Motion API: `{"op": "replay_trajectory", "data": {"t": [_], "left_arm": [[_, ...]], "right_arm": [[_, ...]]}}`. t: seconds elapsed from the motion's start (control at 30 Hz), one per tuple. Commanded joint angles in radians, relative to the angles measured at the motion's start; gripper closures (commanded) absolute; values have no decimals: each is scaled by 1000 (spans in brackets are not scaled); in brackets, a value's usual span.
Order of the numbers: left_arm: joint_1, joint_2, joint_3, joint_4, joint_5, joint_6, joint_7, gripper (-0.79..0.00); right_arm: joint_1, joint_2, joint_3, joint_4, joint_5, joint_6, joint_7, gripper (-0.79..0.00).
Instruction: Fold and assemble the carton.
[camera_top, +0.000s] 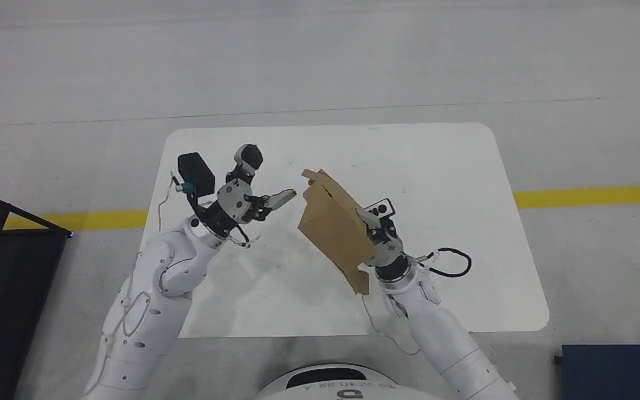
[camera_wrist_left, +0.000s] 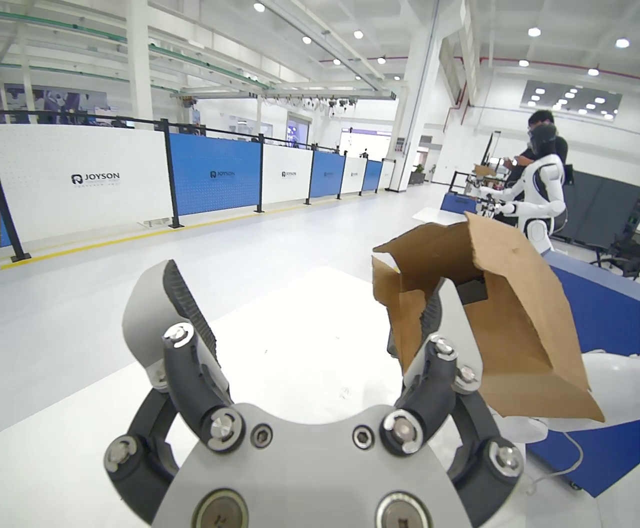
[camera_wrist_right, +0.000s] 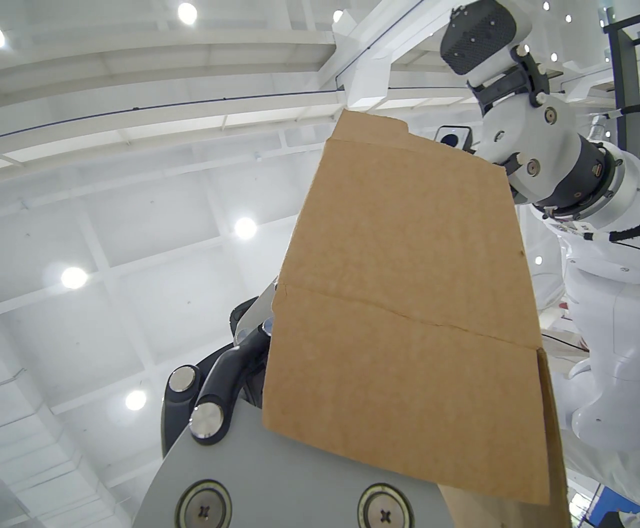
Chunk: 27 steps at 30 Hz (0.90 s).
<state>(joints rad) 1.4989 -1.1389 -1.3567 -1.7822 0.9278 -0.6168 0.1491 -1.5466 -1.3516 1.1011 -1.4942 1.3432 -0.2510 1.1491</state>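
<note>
Carton (camera_top: 335, 225): a brown, partly opened cardboard sleeve, held up off the white table (camera_top: 450, 180) above its middle. Its loose flaps stand at the upper end.
Carton's long axis: in the top view it runs from about 11 o'clock to 5 o'clock, tilted rather than flat.
Right gripper (camera_top: 372, 225): sits at the carton's 3 o'clock side. Its jaws are closed onto a carton wall and carry the whole piece. In the right wrist view the cardboard (camera_wrist_right: 400, 300) covers most of the jaws, so the grip is judged from the carton hanging clear of the table.
Left gripper (camera_top: 266, 178): spread wide and holding nothing, with the bare table seen between its two pads in the left wrist view (camera_wrist_left: 305, 285).
Key relation: from the left gripper, the carton's body lies at about 4 o'clock and its nearest flap edge at about 3 o'clock, just beside the nearer fingertip. Whether that fingertip touches the flap cannot be told.
Carton from the left wrist: the open end (camera_wrist_left: 520, 325) faces this gripper, with bent flaps around the mouth.
Nearer arm: the right one has the carton, and the left one is free and close.
Step in hand: probably the free left gripper is to press or pinch a flap while the right steadies the carton.
Risk: pushing along the long axis could twist the carton in the right jaws.
</note>
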Motion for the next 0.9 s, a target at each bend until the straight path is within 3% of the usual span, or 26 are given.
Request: {"op": "replay_trajectory", "data": {"t": [0.0,0.17,0.43,0.87], "left_arm": [[7,-1,-9,15,-26,27,12,-785],[-14,-7,12,38,-9,66,14,-785],[-90,-14,77,32,7,-37,7,-785],[-148,-20,122,47,-5,-81,-56,-785]], "right_arm": [[-3,-1,1,-2,6,8,7,0],[-8,-4,-2,-11,37,38,31,0],[-15,-7,-10,-17,1,47,29,0],[-29,-6,-53,-8,-112,88,56,0]]}}
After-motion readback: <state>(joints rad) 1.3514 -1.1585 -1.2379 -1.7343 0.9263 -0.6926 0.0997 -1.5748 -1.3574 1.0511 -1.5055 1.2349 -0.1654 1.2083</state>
